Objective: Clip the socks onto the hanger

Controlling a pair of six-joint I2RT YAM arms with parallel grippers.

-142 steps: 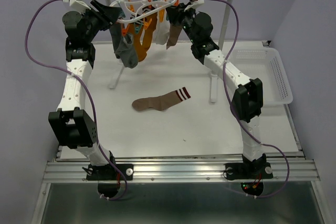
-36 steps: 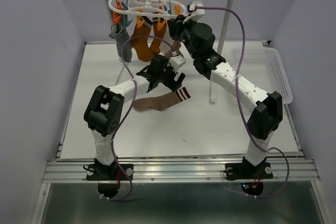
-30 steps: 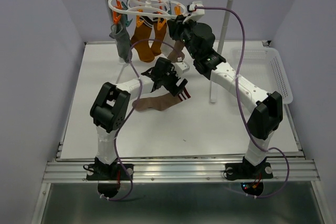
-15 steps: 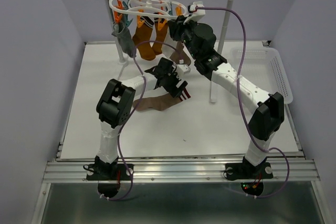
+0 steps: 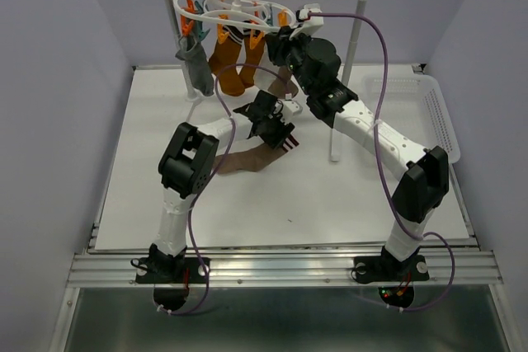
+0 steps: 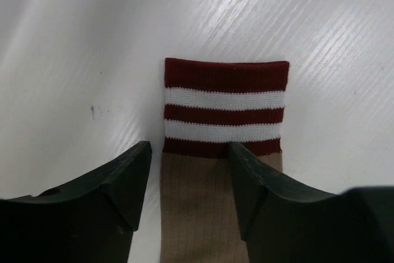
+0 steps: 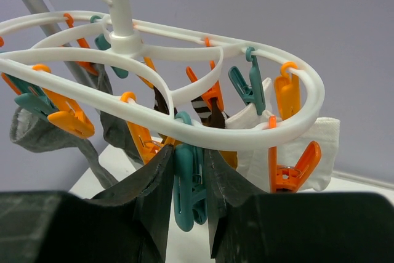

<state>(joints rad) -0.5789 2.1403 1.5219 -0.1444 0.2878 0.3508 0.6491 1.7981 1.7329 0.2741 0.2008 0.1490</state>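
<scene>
Risk number one is the left hand (image 6: 189, 158): it sits half-wide over the sock (image 6: 225, 100) lying flat on the table (image 6: 92, 41), fingers (image 6: 117, 183) straddling only one side edge at the lower end of the striped cuff, so it could scrape the table or pinch one layer and drop it on the lift. Meanwhile the right hand (image 7: 188, 170) is squeezed narrow on a teal clip (image 7: 189, 201) of the hanger (image 7: 313, 100); a slip there and the clip snaps shut.

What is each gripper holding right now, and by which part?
Right gripper is shut on a teal clip of the hanger, squeezing its sides. Left gripper holds nothing: open jaws straddle only one side edge of the brown striped sock at the lower end of its cuff.
</scene>
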